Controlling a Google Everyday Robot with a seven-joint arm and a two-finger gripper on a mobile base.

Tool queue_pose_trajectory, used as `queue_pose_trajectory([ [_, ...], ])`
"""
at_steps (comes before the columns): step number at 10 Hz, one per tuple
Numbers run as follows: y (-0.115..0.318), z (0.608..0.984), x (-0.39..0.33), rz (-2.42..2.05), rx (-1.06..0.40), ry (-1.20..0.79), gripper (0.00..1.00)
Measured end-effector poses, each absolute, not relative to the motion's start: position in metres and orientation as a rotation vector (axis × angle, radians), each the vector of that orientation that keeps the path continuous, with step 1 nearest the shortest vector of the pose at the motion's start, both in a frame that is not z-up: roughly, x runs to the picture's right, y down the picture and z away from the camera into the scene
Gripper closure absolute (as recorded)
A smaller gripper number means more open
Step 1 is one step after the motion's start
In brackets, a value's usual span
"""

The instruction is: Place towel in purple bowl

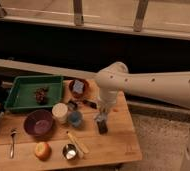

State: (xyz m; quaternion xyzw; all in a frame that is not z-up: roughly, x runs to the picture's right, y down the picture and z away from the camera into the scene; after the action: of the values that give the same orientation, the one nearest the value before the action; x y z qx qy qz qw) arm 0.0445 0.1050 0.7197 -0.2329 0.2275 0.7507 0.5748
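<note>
Camera view shows the claw point(102, 118) closed by the black remote point(103, 127); the reddish-brown bowl point(71, 90) holds a blue-grey block point(78, 86).

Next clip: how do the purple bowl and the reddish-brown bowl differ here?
The purple bowl is wider than the reddish-brown bowl. The purple bowl looks empty; the reddish-brown bowl holds a blue-grey block. The purple bowl stands beside the white cup; the reddish-brown bowl sits farther back, beside the green tray. Both are round and upright on the wooden table. The gripper, right of both in the view, hangs over the black remote.
</note>
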Motion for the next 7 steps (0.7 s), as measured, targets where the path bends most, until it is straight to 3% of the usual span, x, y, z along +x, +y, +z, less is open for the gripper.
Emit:
queue_pose_trajectory([
  [7, 0.099, 0.724, 0.039, 1.77, -0.57, 0.527, 1.0],
])
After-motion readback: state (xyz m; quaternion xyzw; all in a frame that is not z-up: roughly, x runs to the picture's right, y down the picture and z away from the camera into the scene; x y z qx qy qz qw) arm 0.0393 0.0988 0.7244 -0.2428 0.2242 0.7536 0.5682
